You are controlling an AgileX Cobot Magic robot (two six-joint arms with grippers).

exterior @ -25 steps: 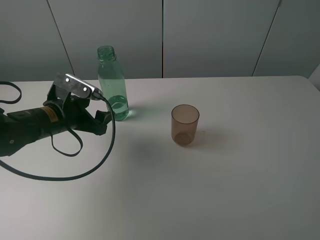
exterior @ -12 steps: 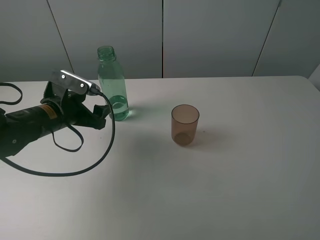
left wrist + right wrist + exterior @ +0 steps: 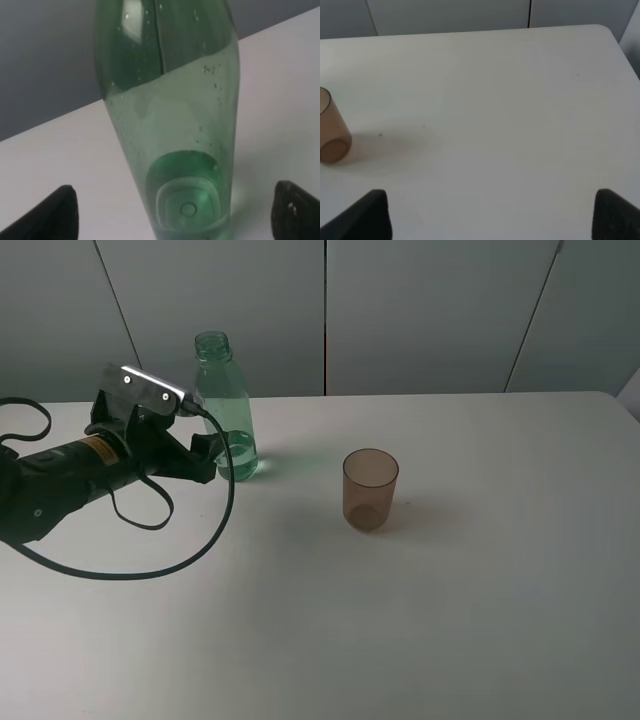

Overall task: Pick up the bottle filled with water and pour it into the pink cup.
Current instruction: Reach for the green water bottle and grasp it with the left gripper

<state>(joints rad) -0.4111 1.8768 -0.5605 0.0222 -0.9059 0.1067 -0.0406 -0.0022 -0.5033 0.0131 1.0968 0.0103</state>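
Note:
The green-tinted bottle [image 3: 225, 410] stands upright and capless at the back left of the table, partly filled with water. It fills the left wrist view [image 3: 175, 125]. My left gripper [image 3: 207, 455] is open right beside the bottle's lower body, on its left side. In the left wrist view its fingertips [image 3: 55, 212] stand apart on either side of the bottle's base, not touching it. The pink cup [image 3: 370, 490] stands upright and empty near the middle of the table. It also shows in the right wrist view [image 3: 332, 132]. My right gripper [image 3: 492, 215] is open and empty, far right of the cup, and is out of the exterior view.
The white table [image 3: 450, 620] carries only the bottle and cup. The left arm's black cable [image 3: 150, 570] loops over the table in front of the arm. A grey panelled wall [image 3: 420, 310] rises behind the table's far edge.
My left gripper has moved up slightly beside the bottle's lower body. Bottle and cup have not moved.

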